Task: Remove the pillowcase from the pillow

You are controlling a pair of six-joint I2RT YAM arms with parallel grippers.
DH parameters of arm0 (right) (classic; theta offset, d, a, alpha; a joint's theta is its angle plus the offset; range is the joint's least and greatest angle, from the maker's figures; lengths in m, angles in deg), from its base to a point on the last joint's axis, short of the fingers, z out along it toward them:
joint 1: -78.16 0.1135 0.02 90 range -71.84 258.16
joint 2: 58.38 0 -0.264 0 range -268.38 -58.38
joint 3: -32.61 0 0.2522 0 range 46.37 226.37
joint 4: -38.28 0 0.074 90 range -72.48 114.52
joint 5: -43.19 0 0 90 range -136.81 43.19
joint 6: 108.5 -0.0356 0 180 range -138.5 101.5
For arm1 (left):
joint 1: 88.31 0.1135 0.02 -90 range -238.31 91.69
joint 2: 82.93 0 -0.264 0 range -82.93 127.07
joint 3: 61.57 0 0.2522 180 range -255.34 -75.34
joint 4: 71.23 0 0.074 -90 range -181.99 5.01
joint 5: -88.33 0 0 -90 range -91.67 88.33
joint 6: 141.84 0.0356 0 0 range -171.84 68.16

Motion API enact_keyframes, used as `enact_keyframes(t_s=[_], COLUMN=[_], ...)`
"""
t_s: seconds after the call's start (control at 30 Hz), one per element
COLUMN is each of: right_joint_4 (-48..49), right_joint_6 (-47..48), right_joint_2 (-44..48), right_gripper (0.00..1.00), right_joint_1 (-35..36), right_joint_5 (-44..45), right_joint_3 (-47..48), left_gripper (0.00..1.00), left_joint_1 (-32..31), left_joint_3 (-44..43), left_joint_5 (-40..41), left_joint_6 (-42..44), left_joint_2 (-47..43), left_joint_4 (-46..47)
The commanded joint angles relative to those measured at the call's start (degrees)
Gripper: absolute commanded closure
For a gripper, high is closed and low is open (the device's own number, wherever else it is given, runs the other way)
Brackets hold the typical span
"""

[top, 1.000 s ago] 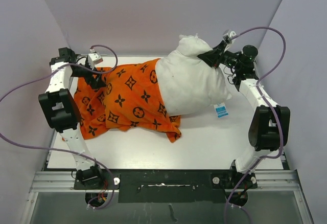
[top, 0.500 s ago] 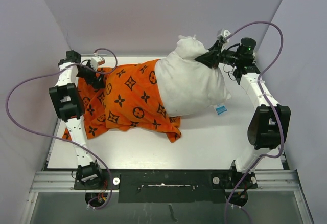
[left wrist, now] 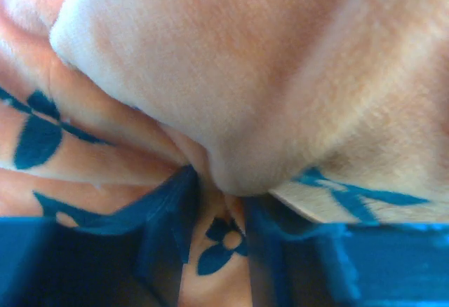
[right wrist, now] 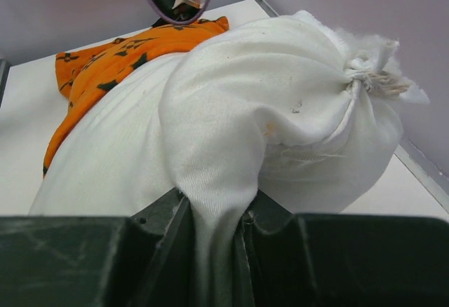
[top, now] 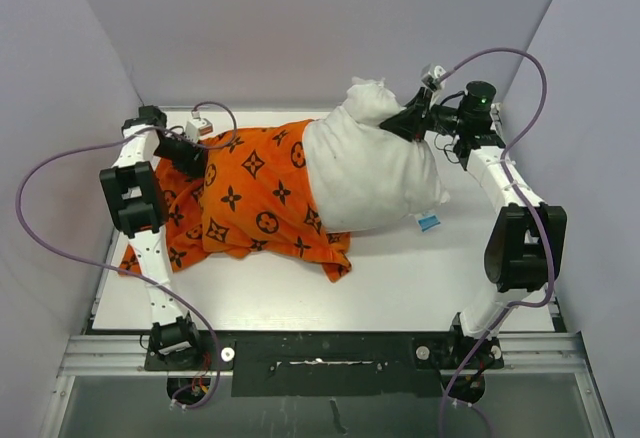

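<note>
The orange pillowcase (top: 250, 198) with black motifs covers the left half of the off-white pillow (top: 370, 173), whose right half lies bare. My left gripper (top: 192, 154) sits at the pillowcase's far left end, and in the left wrist view it (left wrist: 216, 240) is shut on a fold of pillowcase (left wrist: 210, 76). My right gripper (top: 412, 121) is at the pillow's far right corner; in the right wrist view it (right wrist: 214, 240) is shut on a pinch of white pillow (right wrist: 231, 118) fabric. The pillowcase (right wrist: 119, 55) shows behind. A blue tag (top: 428, 222) pokes out at the pillow's near right edge.
The white table (top: 420, 278) is boxed in by grey walls on the left, back and right. A knotted corner of the pillow (right wrist: 365, 76) rises close to the back wall. A black rail (top: 320, 350) runs along the near edge between the arm bases.
My left gripper has moved down onto the pillowcase's left end and closed on its fabric. The right gripper has pulled the pillow corner slightly toward the near side; the tag shifted with it.
</note>
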Motion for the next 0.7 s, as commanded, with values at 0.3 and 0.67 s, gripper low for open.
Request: enact_keyframes(t_s=[0.3,0.67], right_joint_4=[8.4,12.4], right_joint_6=[-24.6,-28.6], right_joint_2=[2.6,9.7], right_gripper=[1.0,1.0], right_joint_1=[-7.8,-14.5], right_joint_5=[23.7,45.9], right_joint_3=[2.8,-4.1], left_gripper=[1.0,1.0], left_joint_1=[10.0,26.7], left_joint_3=[30.7,36.9], left_joint_5=[-3.0,-3.9], left_joint_6=[2.7,8.4], left_joint_2=[-28.9,-35.5], left_joint_4=[5.3,6.0])
